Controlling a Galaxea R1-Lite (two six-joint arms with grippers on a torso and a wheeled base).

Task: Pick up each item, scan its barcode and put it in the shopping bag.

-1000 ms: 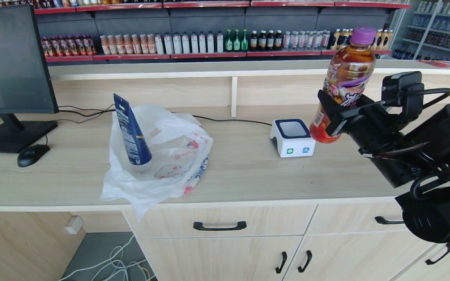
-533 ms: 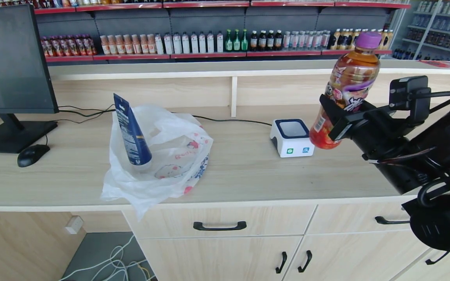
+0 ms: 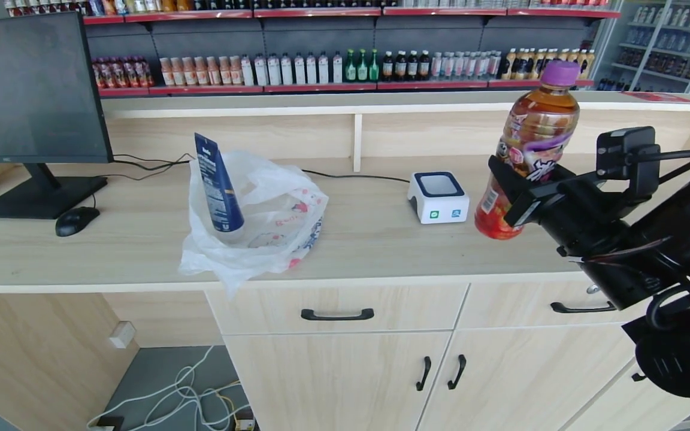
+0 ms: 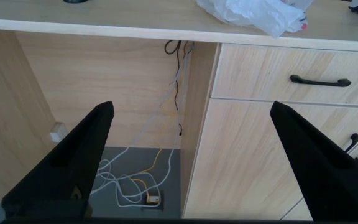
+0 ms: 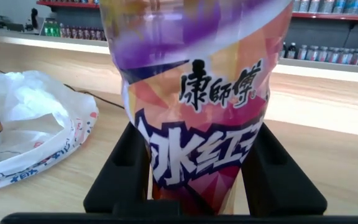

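My right gripper (image 3: 518, 179) is shut on an iced-tea bottle (image 3: 530, 143) with a purple cap, held about upright above the counter, just right of the white barcode scanner (image 3: 438, 197). In the right wrist view the bottle's label (image 5: 197, 112) sits between the black fingers (image 5: 126, 168). A white shopping bag (image 3: 273, 227) lies open on the counter left of the scanner, and a blue tube (image 3: 219, 182) stands in it. My left gripper (image 4: 191, 168) is open, low in front of the cabinet below the counter edge, with nothing between its fingers.
A monitor (image 3: 30, 90) and a mouse (image 3: 76, 221) stand at the counter's left end. A black cable (image 3: 351, 177) runs along the back to the scanner. A raised ledge (image 3: 357, 108) closes the far side. Drawers with black handles (image 3: 337, 314) are below.
The head camera has shifted, so the whole scene sits differently. The bottle stays in my right gripper and has drifted slightly right of the scanner. Bag and tube are unchanged.
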